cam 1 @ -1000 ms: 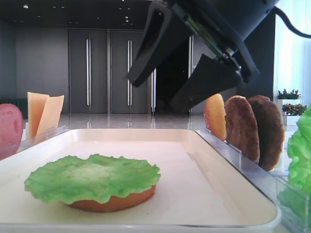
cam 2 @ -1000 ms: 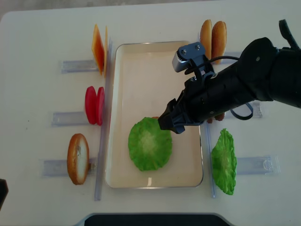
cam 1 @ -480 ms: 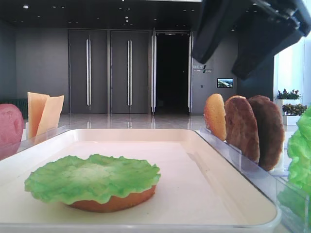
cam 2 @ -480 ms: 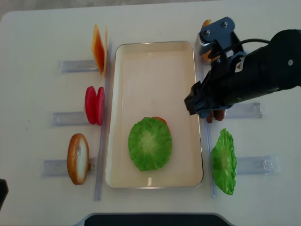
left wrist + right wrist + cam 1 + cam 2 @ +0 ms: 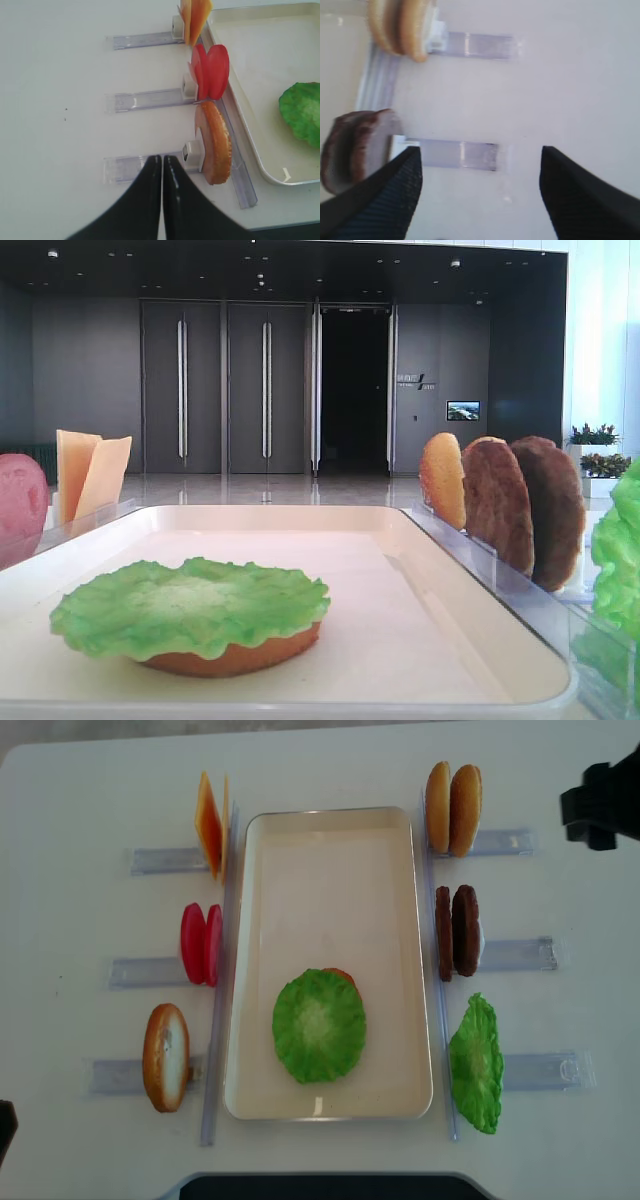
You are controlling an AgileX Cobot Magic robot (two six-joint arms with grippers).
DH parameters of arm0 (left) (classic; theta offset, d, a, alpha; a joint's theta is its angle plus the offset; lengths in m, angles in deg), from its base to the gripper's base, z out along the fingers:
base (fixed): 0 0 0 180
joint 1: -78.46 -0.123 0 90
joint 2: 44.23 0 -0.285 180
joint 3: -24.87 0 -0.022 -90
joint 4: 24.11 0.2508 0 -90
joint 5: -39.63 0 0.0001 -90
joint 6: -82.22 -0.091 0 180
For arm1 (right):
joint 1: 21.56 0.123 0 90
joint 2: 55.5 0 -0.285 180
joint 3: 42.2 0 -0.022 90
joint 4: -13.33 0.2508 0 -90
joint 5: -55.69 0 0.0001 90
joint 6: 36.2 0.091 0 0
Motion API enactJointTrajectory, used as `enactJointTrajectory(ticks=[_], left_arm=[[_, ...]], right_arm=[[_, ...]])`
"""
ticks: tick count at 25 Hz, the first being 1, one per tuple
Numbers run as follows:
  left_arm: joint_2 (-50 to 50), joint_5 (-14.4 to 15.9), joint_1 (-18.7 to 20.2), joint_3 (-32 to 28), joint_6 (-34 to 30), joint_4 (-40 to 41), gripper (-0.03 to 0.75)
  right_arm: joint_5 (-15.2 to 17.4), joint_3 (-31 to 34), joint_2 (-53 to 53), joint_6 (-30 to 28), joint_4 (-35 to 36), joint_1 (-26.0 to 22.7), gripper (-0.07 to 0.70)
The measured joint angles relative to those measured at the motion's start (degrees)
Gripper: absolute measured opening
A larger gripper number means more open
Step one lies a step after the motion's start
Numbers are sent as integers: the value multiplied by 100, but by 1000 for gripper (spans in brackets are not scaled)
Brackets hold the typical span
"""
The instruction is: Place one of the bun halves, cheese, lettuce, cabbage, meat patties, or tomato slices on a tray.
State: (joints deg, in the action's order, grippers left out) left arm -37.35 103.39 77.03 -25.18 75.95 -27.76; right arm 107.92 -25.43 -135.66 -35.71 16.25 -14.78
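Observation:
On the cream tray (image 5: 330, 816) a lettuce leaf (image 5: 319, 1025) lies flat over a bun half (image 5: 240, 655). My right gripper (image 5: 480, 149) is open and empty above bare table, right of the meat patties (image 5: 357, 147) and the two bun halves (image 5: 402, 27); from overhead it shows at the far right edge (image 5: 598, 805). My left gripper (image 5: 161, 157) is shut on nothing, over the holder of another bun half (image 5: 215, 142). Tomato slices (image 5: 201, 943) and cheese (image 5: 210, 825) stand left of the tray. A second green leaf (image 5: 475, 1063) stands at the right; whether it is cabbage I cannot tell.
Clear plastic holder rails (image 5: 515, 955) run out from both long sides of the tray on the white table. The far half of the tray (image 5: 330, 890) has nothing on it.
My right gripper has gone from just above the lettuce on the tray up and away to the far right, out of the high exterior view. The lettuce stays put. The left gripper is still.

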Motion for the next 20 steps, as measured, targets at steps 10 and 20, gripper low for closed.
enactJointTrajectory(ticks=[10, 20], left_arm=[[0, 0, 0, 0, 0, 0, 0], [0, 0, 0, 0, 0, 0, 0]], right_arm=[[204, -4, 1036, -135, -222, -977, 503], [184, 90, 3081, 16, -850, -977, 503]])
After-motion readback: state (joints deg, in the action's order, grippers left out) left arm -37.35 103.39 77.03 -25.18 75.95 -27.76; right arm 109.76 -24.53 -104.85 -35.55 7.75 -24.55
